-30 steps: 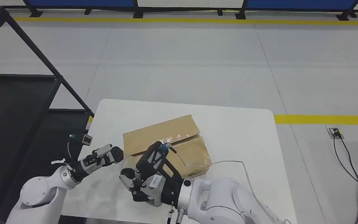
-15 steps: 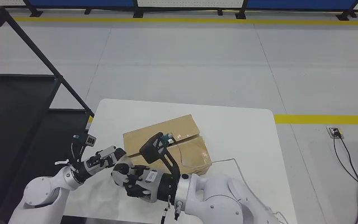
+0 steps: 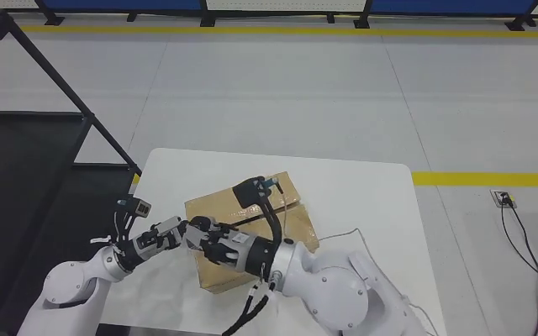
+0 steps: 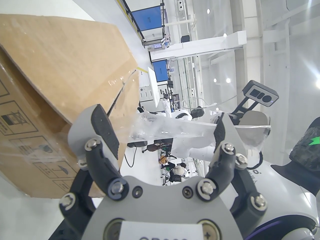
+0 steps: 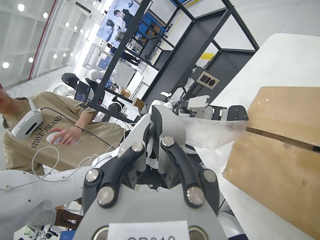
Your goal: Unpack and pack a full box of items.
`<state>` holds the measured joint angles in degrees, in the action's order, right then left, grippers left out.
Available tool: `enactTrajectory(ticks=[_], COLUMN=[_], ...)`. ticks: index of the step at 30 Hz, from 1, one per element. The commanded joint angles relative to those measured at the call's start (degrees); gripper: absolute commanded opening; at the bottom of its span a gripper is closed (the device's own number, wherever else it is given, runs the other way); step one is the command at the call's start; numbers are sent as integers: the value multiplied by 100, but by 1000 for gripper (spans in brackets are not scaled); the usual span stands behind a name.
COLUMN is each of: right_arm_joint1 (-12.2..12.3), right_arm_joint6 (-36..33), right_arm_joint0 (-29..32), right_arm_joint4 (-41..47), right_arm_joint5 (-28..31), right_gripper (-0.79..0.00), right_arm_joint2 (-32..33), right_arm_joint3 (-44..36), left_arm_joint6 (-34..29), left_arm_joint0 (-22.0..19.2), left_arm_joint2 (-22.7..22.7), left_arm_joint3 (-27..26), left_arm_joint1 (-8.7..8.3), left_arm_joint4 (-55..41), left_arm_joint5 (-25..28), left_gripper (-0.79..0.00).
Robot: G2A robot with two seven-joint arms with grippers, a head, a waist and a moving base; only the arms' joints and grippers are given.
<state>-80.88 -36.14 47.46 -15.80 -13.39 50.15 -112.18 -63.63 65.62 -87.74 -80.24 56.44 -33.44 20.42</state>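
Note:
A taped brown cardboard box [image 3: 290, 220] lies in the middle of the white table [image 3: 361, 193]. My right gripper [image 3: 202, 231] is at the middle of the box's left side, shut on a strip of clear tape [image 5: 210, 131] that runs back to the seam of the box [image 5: 275, 151]. Just left of it is my left gripper [image 3: 178, 225], open. In the left wrist view the tape [image 4: 175, 128] stretches across between the spread fingers of the left gripper [image 4: 165, 131], beside the box [image 4: 50, 58]. The box's flaps are shut, so its contents are hidden.
A black metal rack [image 3: 92, 126] stands close to the table's left edge. A thin white cable [image 3: 353, 239] trails over the table to the right of the box. Bare tabletop lies to the right of the box and behind it.
My right arm has swung from the front of the box up over it, and its gripper has moved farther back, close to the left gripper. The left gripper has shifted slightly towards the box.

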Motion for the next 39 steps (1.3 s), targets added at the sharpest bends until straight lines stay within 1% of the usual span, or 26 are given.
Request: enactTrajectory(ticks=[1,6,12,22,25,32,38,39], right_arm_joint1=[20,83,129,181,214,282,345,351], right_arm_joint6=[-121,-641,-1029,-1269,-1462,-1629,-1905,-1871], right_arm_joint0=[22,13,-95,-240,-284,-337,-475,-507], right_arm_joint4=[31,26,166,320,272,227,50,7], right_arm_joint5=[-123,-547,-867,-1456,-1697,-2207,-2601,-2686], right_gripper=[-785,-785,-785,-785,-785,-785,-785,-785], right_arm_joint2=[153,494,834,1190,1276,1516,1540,1552], right_arm_joint3=[-29,30,305,689,753,901,1111,1136], left_arm_joint6=[-4,20,53,109,113,90,55,51], left_arm_joint0=[-13,-41,-66,-114,-140,-192,-226,-231], left_arm_joint2=[9,25,45,111,127,145,152,152], left_arm_joint3=[7,41,65,78,86,106,127,132], left_arm_joint1=[-2,-6,-8,-9,-9,-12,-15,-16], left_arm_joint4=[18,56,86,161,164,137,107,104], left_arm_joint5=[-2,-29,-41,-71,-96,-105,-104,-104], left_gripper=[0,0,0,0,0,0,0,0])
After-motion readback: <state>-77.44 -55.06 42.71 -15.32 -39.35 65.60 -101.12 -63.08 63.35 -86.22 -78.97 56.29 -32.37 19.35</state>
